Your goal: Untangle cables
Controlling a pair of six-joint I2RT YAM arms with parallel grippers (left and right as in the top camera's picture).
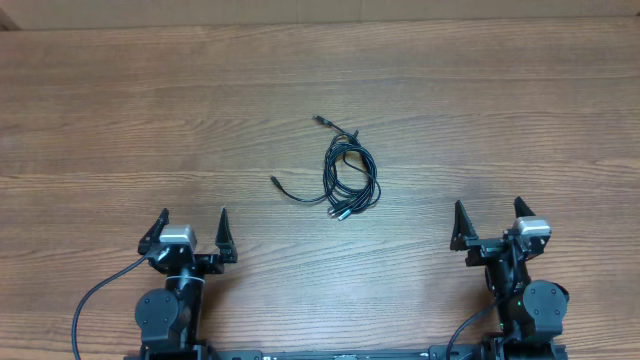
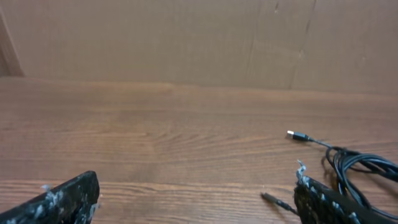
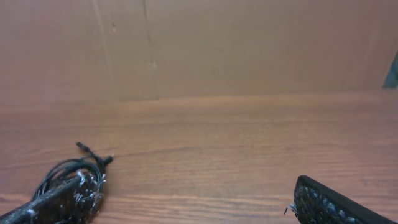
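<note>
Black thin cables [image 1: 345,178] lie in one tangled coil near the centre of the wooden counter [image 1: 150,100]. One plug end extends from the coil toward 11 o'clock and a second toward 9 o'clock. Silver-tipped plugs sit at the coil's 6 o'clock edge. The left tool [image 1: 193,214] stands at 8 o'clock of the coil and the right tool [image 1: 488,205] at 4 o'clock, both well apart from the cables. Each tool has its jaws spread fully wide and grips nothing. The left wrist view shows the coil at its lower right, the right wrist view at its lower left.
</note>
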